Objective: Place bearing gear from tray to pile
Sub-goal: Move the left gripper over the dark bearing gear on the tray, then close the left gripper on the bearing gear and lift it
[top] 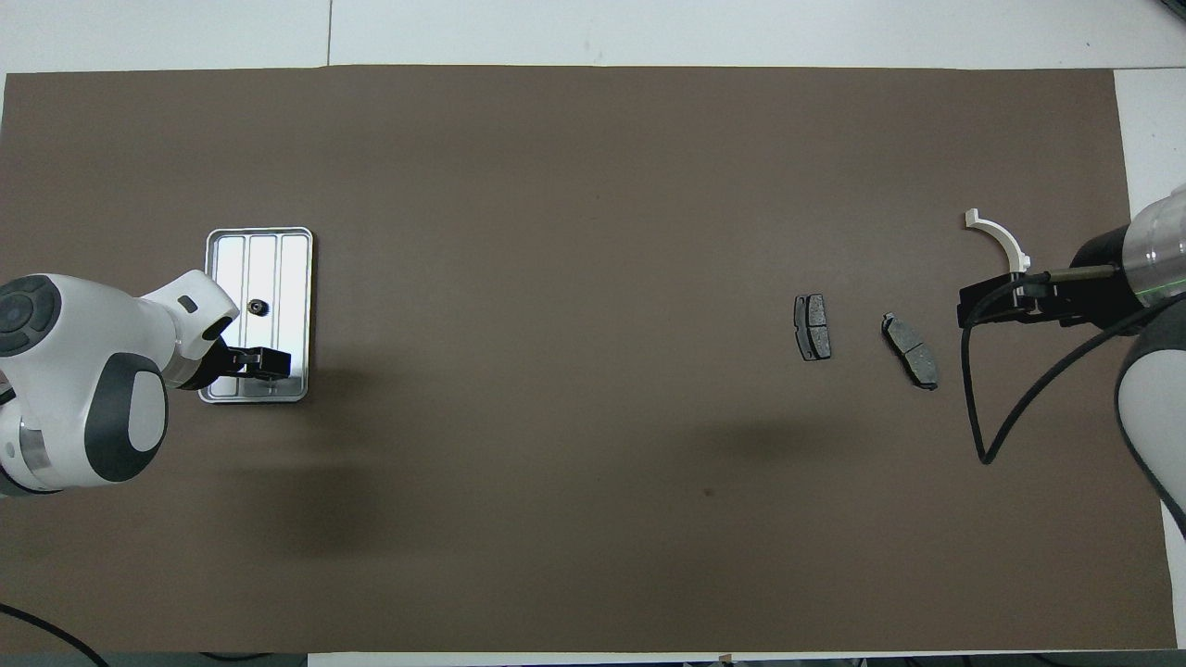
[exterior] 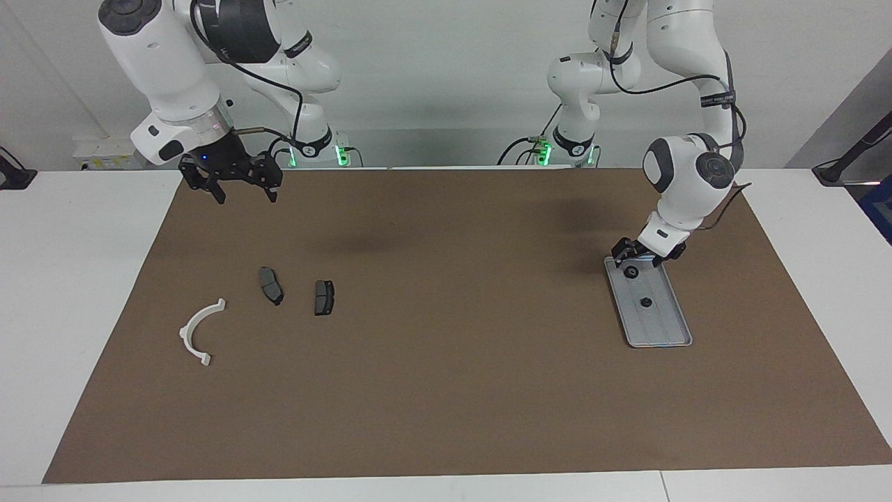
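**Left gripper down at the tray, nothing moved yet**

Landmark for all positions: the tray (exterior: 648, 301), lying on the brown mat (exterior: 446, 328) toward the left arm's end of the table.

Two small dark bearing gears sit in the tray. One gear (exterior: 646, 302) rests near the tray's middle, clear of everything. The other gear (exterior: 631, 272) lies at the end of the tray nearer the robots.

The left gripper (exterior: 645, 254) is low over that nearer end, its fingers spread apart and straddling the nearer gear. I cannot tell whether the tips touch the gear or the tray floor. Nothing is clamped.

The pile lies well apart from the tray, toward the right arm's end of the table: a white half-ring bracket (exterior: 200, 330) and two dark pads, one pad (exterior: 270, 284) beside the other pad (exterior: 324, 297). No gear lies among them.

The right gripper (exterior: 238, 187) hangs in the air with fingers apart, empty, well away from the tray and high over the right arm's end of the mat; that arm waits.

Progress, my judgement: early. Approach looks finished; the grasp is not yet made. Left to do: close on the gear, lift, carry along the table, release at the pile.
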Controlling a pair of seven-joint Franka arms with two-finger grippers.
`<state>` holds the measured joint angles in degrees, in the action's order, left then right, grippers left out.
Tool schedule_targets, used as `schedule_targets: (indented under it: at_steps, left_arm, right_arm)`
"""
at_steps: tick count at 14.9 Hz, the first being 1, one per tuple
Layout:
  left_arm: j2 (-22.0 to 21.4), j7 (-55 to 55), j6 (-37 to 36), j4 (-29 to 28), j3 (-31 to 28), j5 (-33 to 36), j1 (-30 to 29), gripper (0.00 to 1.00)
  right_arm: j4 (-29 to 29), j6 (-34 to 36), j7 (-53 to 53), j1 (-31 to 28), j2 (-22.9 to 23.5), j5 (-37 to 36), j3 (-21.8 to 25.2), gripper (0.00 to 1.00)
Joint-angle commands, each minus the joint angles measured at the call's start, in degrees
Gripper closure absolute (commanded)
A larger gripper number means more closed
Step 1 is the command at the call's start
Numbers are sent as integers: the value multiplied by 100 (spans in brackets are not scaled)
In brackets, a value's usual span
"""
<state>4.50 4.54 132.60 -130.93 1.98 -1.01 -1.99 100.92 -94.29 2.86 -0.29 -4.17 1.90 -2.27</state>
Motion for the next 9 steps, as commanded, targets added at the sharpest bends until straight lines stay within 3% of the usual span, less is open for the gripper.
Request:
schedule_targets:
  at_steps: [1,9]
  left_arm:
    - [42,30,134,-38,-31,83,32,0]
    - [69,21,134,-56,-31,83,40,0]
  right_arm:
    - [226,-19,-137,-42,-171,179,8,0]
    - [552,-309,-154,29,-242,179,-1,0]
